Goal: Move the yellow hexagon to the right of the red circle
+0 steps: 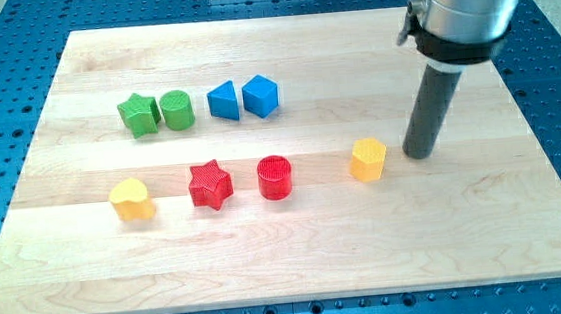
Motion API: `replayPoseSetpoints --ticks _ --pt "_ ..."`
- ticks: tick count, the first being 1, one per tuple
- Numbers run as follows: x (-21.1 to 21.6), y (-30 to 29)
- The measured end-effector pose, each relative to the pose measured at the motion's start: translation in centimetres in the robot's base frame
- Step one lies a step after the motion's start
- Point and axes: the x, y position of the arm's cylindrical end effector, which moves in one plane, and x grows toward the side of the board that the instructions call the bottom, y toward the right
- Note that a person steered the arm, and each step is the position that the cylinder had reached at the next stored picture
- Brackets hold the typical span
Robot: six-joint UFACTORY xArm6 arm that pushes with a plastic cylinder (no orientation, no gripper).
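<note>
The yellow hexagon point(368, 159) lies on the wooden bench point(298, 246), right of centre and somewhat nearer the bottom edge than the top, in line with the red circle point(275, 177) and to that circle's right, with a clear gap of bare wood between them. My tip point(420, 154) rests on the bench just beside the hexagon, on its right, near it but apart from it; the dark rod rises from there toward the top right corner into a silver housing. There are no jaws on this arm, only the rod, so nothing is held.

Along the same near row, going toward the left edge, the red star point(210, 185) stands near the circle's left, and the yellow heart point(131, 200) sits farther left, well apart from the star.

Farther back, toward the top edge, a second row runs across the left half of the bench: a green star point(138, 115) touching or nearly touching a green cylinder point(177, 110), then a blue triangle point(222, 100) close beside a blue cube point(261, 96).
</note>
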Motion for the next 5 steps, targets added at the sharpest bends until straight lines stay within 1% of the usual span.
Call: replayPoseSetpoints --ticks 1,3,4,5 --pt "2.9 -4.4" --pt "5.7 -5.0" --pt "7.1 -7.0" --pt "6.5 -7.5"
